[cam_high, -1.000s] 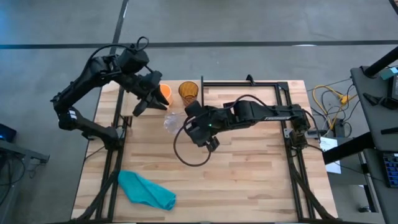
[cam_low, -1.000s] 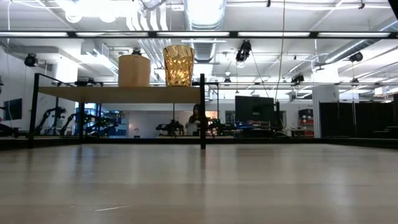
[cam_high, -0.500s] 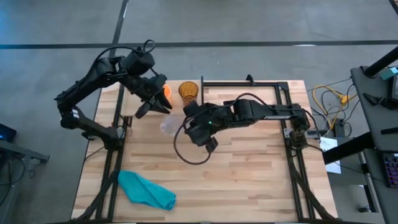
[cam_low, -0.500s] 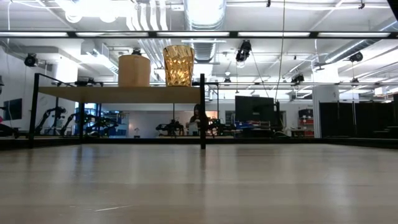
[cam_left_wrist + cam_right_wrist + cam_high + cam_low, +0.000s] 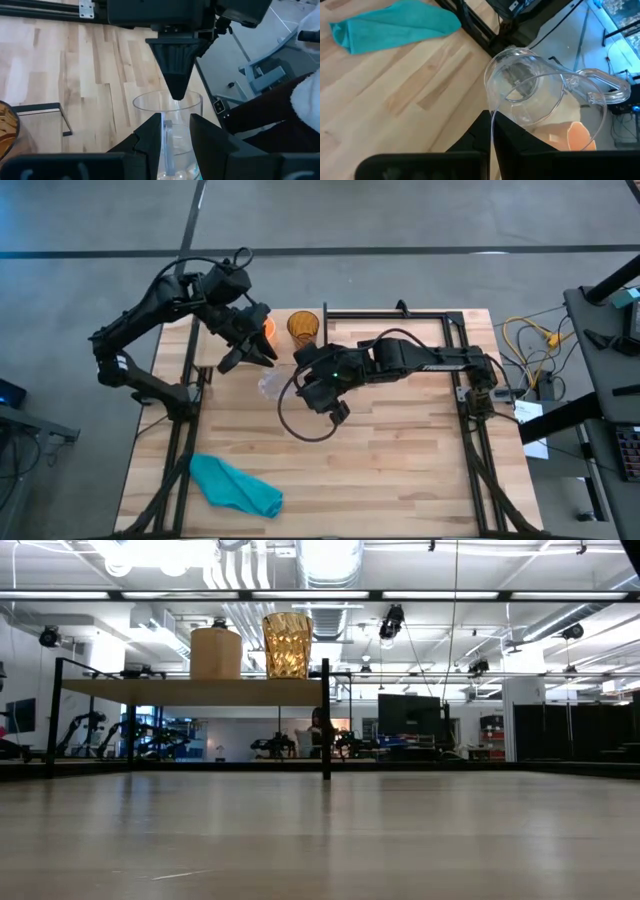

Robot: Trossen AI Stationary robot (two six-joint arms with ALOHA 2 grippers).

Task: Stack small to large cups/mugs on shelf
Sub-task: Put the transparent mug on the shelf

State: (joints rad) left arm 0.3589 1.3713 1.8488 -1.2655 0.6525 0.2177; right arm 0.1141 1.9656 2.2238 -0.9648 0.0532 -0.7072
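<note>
Cups first, from the high view: the orange mug and the amber tumbler stand side by side on the shelf at the table's far edge. The clear glass cup shows just in front of the shelf, over the table. My right gripper reaches to it from the right, while the left gripper hangs over the mug end of the shelf, close to the glass. A teal cloth lies well apart at the near left corner.

From the low view I see the shelf raised on thin black rods, with the mug and the tumbler upright on it, the tumbler nearer the black end post.

On the left wrist view, my left gripper has its fingers a little apart with nothing between them. Beyond the gap I see the glass cup, and a finger of the right gripper meets its far rim. The tumbler's rim shows at the picture's edge.

On the right wrist view, my right gripper has its fingers pressed together on the wall of the glass cup, pinching it at the rim. The cup is tilted, its mouth toward the camera and its handle free. The orange mug lies just past it, and the cloth farther off on the boards.
</note>
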